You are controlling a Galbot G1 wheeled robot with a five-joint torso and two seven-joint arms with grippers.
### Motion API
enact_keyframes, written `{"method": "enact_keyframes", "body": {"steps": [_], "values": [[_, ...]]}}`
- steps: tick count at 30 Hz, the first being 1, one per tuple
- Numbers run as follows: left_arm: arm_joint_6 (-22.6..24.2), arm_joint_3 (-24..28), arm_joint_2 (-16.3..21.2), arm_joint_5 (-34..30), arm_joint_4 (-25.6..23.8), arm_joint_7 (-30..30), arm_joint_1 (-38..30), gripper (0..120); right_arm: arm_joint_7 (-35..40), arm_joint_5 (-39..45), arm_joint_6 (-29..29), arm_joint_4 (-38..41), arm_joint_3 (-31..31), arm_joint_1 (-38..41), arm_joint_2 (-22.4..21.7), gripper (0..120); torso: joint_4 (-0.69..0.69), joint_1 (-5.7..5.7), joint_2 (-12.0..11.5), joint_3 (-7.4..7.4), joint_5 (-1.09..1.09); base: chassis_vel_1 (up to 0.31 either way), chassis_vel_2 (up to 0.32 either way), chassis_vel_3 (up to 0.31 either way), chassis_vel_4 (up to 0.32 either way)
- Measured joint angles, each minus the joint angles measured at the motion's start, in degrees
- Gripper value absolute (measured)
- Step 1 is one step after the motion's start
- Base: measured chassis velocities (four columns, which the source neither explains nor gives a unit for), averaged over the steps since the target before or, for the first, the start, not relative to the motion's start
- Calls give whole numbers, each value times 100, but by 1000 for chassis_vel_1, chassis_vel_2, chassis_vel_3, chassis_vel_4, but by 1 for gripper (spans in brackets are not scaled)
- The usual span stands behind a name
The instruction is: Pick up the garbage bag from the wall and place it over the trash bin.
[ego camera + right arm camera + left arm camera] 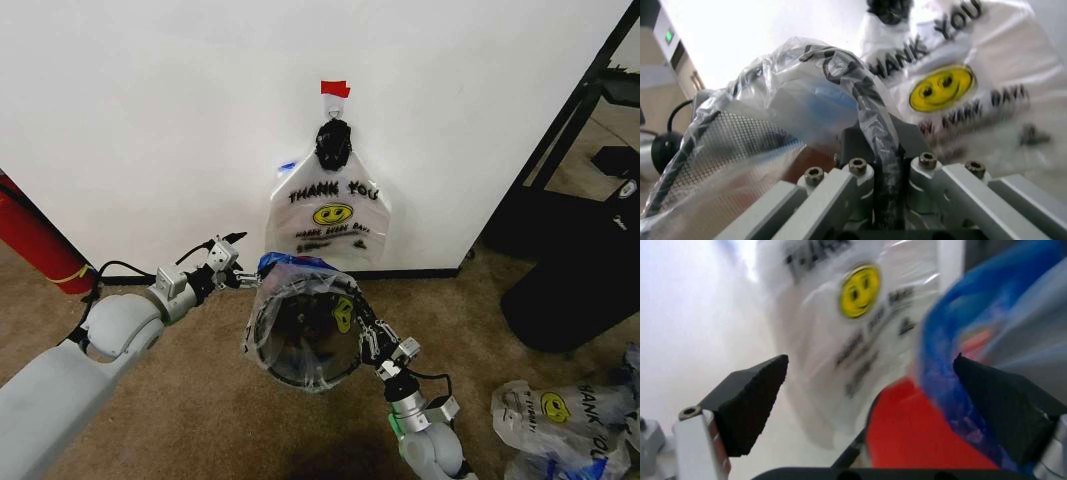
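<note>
A garbage bag (pixel 262 335) is draped over the black mesh trash bin (pixel 300 345) on the carpet below the wall (pixel 150 120). Its blue-tinted handle (pixel 290 263) lies at the far rim. My right gripper (pixel 362 328) is shut on the bag's edge at the bin's right side; in the right wrist view the bag's gathered plastic edge runs between its fingers (pixel 833 190). My left gripper (pixel 238 268) stands open at the bin's left rim, and in the left wrist view the blue handle (pixel 940 365) is beside one pad (pixel 1000 405). Another identical bag hangs from a hook on the wall.
A red cylinder (pixel 35 240) leans at the far left. A black rack (pixel 575 150) and black base (pixel 570 290) stand at the right. Loose bags (pixel 560 415) lie on the carpet at the lower right. A red tape strip (pixel 335 88) marks the wall above the hook.
</note>
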Motion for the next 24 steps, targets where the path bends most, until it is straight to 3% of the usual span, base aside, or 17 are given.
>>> {"method": "enact_keyframes", "body": {"steps": [4,12,16,19,24], "values": [[-191,67,-138,55,252,212,-101,98,-109,593,-338,18,-105,-47,1,1,0,0,0,0,0,0,0,0,0],[-679,35,-145,-37,458,429,-97,99,48,891,-651,50,-119,-22,-7,1,0,0,0,0,0,0,0,0,0],[-1467,-111,-168,-559,408,1195,-2,100,671,882,-844,74,-181,-9,-12,1,0,0,0,0,1,0,0,0,0],[-1792,-136,-260,-893,454,1585,34,100,997,852,-968,83,-275,-1,-9,1,1,0,0,0,2,0,0,0,0],[-1886,-159,-444,-1141,614,1929,47,100,1172,726,-1035,78,-376,5,-11,1,0,0,0,0,1,0,0,0,0]]}}
